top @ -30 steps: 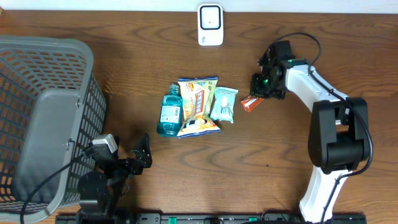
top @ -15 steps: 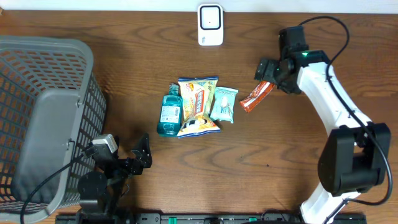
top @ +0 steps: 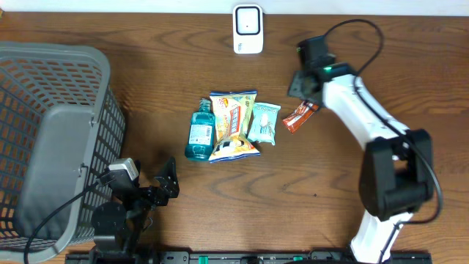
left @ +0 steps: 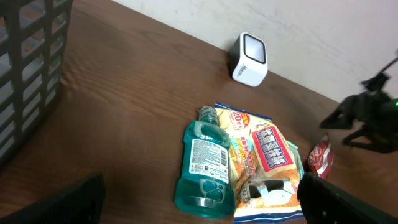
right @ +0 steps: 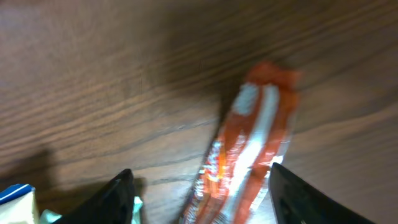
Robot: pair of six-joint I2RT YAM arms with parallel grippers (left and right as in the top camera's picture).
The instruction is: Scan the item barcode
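At the near edge of the dark wooden table (top: pixel 293 213), the left gripper (top: pixel 172 180) hovers with its jaws spread wide and nothing between them, beside a grey plastic mesh basket (top: pixel 55 51) that fills the left side.

Toward the middle lies a tight row of goods: a teal plastic mouthwash bottle (top: pixel 198 132) on its side, a yellow printed snack bag (top: pixel 233 125) touching it, and a pale green sealed packet (top: pixel 263 122) against the bag's right edge.

Just right of that packet, slightly apart, the orange-red foil snack wrapper (top: pixel 299 116) lies flat on the wood, slanted. The right gripper (right: pixel 200 171) hangs over the wrapper's far end. Its dark fingers (right: pixel 118 199) stand apart on either side of the wrapper and do not clamp it; the wrist view is blurred.

Farther back, near the table's far edge and well left of the wrapper, stands a small white box-shaped barcode scanner (top: pixel 248 29).
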